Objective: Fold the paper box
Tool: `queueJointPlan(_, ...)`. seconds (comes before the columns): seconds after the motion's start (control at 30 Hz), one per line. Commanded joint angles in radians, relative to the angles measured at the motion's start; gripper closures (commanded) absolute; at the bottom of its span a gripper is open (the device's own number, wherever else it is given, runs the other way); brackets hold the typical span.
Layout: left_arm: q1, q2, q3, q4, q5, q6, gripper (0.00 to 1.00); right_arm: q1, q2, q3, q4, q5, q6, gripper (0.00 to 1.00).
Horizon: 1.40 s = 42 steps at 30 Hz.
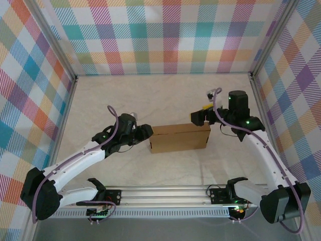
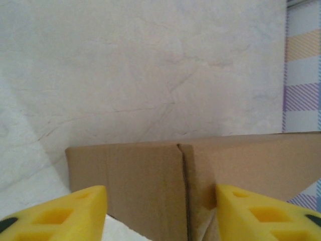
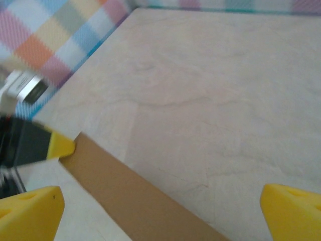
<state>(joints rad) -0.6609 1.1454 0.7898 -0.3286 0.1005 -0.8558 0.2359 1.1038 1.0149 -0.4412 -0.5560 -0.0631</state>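
Top cam sits high behind the arms, looking down and forward over the whole table (image 1: 165, 95) to the plaid walls (image 1: 165, 35). Left wrist cam is super close, staring past its yellow fingers (image 2: 60, 216) at the box (image 2: 140, 175) side. Right wrist cam looks along it from the other end. All three share the box.

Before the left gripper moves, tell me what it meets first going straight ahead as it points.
The paper box: its end lies just ahead of the left gripper, in line with its open fingers, though the gap is hard to judge.
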Motion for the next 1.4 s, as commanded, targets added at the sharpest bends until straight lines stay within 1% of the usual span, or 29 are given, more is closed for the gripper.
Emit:
queueJointPlan(0.0, -0.005, 0.060, 0.018, -0.317, -0.045, 0.051, 0.35, 0.018, 0.046, 0.039, -0.126, -0.123, -0.382, 0.00)
queueJointPlan(0.1, 0.007, 0.088, 0.089, -0.316, -0.031, 0.081, 0.18, 0.049, 0.099, 0.083, -0.208, -0.146, -0.534, 0.00)
queueJointPlan(0.17, 0.020, 0.114, 0.147, -0.327, -0.029, 0.099, 0.09, 0.084, 0.138, 0.111, -0.262, -0.142, -0.652, 0.00)
queueJointPlan(0.27, 0.046, 0.141, 0.224, -0.331, -0.040, 0.116, 0.02, 0.112, 0.204, 0.154, -0.298, -0.139, -0.758, 0.00)
queueJointPlan(0.3, 0.056, 0.146, 0.240, -0.325, -0.038, 0.119, 0.01, 0.116, 0.229, 0.172, -0.312, -0.136, -0.782, 0.00)
queueJointPlan(0.43, 0.118, 0.153, 0.304, -0.325, -0.023, 0.153, 0.00, 0.165, 0.349, 0.266, -0.425, -0.098, -0.885, 0.00)
queueJointPlan(0.57, 0.170, 0.139, 0.315, -0.329, -0.012, 0.186, 0.00, 0.197, 0.439, 0.317, -0.431, 0.001, -0.906, 0.00)
queueJointPlan(0.73, 0.220, 0.124, 0.293, -0.331, 0.009, 0.202, 0.00, 0.234, 0.558, 0.398, -0.532, 0.029, -0.952, 0.00)
queueJointPlan(0.83, 0.249, 0.117, 0.278, -0.340, 0.011, 0.209, 0.00, 0.253, 0.592, 0.396, -0.559, 0.060, -0.951, 0.00)
queueJointPlan(1.0, 0.267, 0.116, 0.249, -0.315, 0.032, 0.207, 0.00, 0.265, 0.581, 0.374, -0.521, 0.085, -0.923, 0.01)
queueJointPlan(1.17, 0.268, 0.137, 0.242, -0.303, 0.045, 0.216, 0.00, 0.262, 0.500, 0.372, -0.361, 0.090, -0.845, 0.00)
queueJointPlan(1.2, 0.269, 0.140, 0.240, -0.299, 0.046, 0.218, 0.00, 0.263, 0.494, 0.385, -0.364, 0.079, -0.839, 0.00)
queueJointPlan(1.27, 0.268, 0.147, 0.238, -0.293, 0.050, 0.223, 0.00, 0.262, 0.486, 0.407, -0.400, 0.018, -0.842, 0.00)
queueJointPlan(1.37, 0.270, 0.152, 0.230, -0.286, 0.051, 0.228, 0.00, 0.275, 0.465, 0.379, -0.467, -0.059, -0.894, 0.00)
